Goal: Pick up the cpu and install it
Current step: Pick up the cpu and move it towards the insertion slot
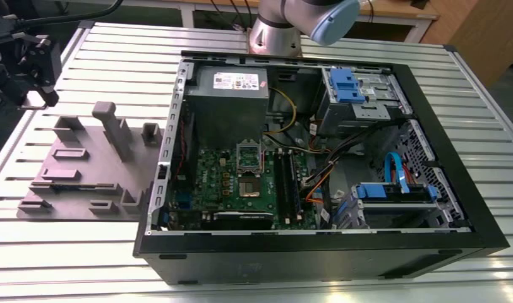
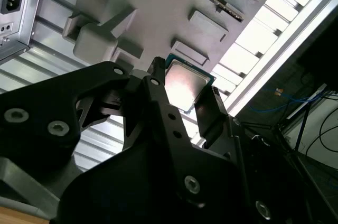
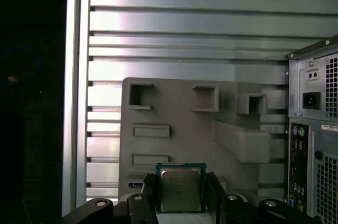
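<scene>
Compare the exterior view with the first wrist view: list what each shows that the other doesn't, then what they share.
Exterior view: the inside of the computer case, with the green motherboard and blue drive brackets. First wrist view: the cpu gripped in the end effector, plus the case's rear ports. Both: the grey tray, the slatted table and the case itself.

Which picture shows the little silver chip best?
The first wrist view: the cpu faces the camera squarely, held in the gripper. The second wrist view shows it slanted, partly behind a finger. In the exterior view it is too small to tell.
</scene>
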